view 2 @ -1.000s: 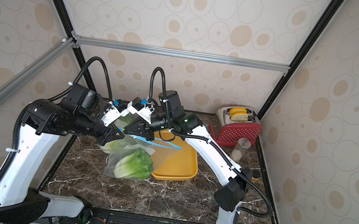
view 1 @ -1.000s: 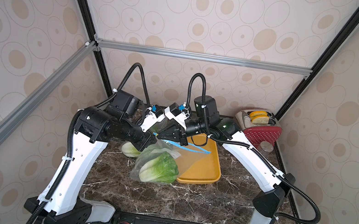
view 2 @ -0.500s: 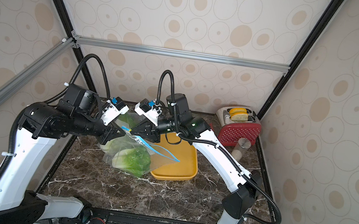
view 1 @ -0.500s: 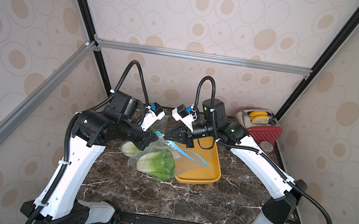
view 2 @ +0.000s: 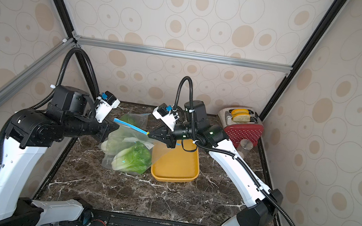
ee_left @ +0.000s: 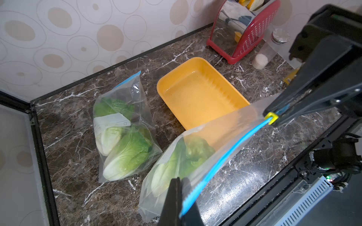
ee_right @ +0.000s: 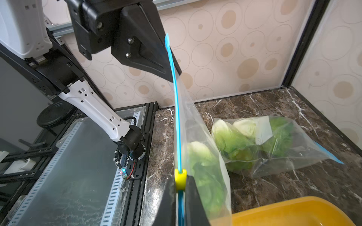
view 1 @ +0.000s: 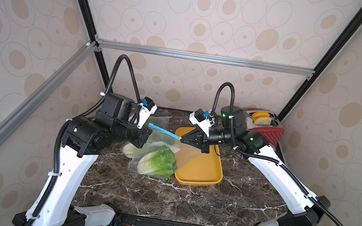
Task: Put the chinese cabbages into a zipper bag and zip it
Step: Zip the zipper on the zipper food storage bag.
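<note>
A clear zipper bag (view 1: 189,155) hangs stretched between my two grippers above the marble table. Its blue zip strip (view 1: 164,130) (ee_left: 225,162) runs taut from one to the other. Chinese cabbages (view 1: 159,162) (view 2: 134,159) (ee_left: 186,156) (ee_right: 203,166) show inside it as green leaves over a white base; I cannot tell how many. My left gripper (view 1: 147,129) (ee_left: 179,179) is shut on the strip's left end. My right gripper (view 1: 181,139) (ee_right: 180,183) is shut on the yellow slider (ee_left: 272,117) (ee_right: 180,178) at the right end.
A second clear bag (ee_left: 121,133) (ee_right: 264,142) with cabbage heads lies on the table behind the held one. A yellow tray (view 1: 200,172) (ee_left: 197,92) sits right of the bags. A toaster with a red rack (view 1: 267,129) and a small jar (view 2: 244,146) stand at the back right.
My right gripper has moved right, away from the left one, taking the yellow slider along the blue strip. The strip now stretches out long between them, and the bag hangs slightly higher.
</note>
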Available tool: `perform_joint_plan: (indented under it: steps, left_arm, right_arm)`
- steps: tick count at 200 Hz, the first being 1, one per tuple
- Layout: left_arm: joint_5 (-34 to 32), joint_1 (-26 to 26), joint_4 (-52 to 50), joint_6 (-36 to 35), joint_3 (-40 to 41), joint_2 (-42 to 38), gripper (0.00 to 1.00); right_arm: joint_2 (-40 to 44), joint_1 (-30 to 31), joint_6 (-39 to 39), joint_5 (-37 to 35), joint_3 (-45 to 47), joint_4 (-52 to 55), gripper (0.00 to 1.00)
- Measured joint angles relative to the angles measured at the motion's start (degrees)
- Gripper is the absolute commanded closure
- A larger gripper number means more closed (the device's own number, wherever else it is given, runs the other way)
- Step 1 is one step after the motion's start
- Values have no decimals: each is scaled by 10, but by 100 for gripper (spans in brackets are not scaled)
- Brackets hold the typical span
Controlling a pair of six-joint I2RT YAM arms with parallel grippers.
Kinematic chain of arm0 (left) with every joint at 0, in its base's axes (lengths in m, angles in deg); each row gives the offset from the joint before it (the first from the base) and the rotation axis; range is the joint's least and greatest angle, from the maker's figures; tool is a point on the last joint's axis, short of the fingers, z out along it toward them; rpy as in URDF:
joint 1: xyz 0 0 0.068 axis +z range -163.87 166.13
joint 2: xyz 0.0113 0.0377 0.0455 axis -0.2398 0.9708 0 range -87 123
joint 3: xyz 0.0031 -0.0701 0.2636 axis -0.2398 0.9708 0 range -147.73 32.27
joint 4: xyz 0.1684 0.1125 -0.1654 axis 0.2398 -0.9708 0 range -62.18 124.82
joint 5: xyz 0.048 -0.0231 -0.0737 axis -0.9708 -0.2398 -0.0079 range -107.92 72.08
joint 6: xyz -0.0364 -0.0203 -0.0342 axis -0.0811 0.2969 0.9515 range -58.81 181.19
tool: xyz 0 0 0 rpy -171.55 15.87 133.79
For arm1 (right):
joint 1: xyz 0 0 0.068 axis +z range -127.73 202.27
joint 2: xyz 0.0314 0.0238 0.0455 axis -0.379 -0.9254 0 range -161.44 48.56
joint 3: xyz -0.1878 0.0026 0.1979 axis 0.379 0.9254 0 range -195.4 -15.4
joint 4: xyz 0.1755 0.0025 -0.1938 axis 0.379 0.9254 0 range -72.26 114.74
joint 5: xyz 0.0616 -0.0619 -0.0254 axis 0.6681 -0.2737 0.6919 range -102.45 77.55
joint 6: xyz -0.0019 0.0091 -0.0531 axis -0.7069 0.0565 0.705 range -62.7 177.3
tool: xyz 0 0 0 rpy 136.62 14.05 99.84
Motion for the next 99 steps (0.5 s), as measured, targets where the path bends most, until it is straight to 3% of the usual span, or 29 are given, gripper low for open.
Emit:
perform_joint_plan:
  steps: [99]
  left_arm:
    - [-59,0,23,37,1,-2,100]
  right_arm:
    - [103,-78,-27,-37,105,7,100]
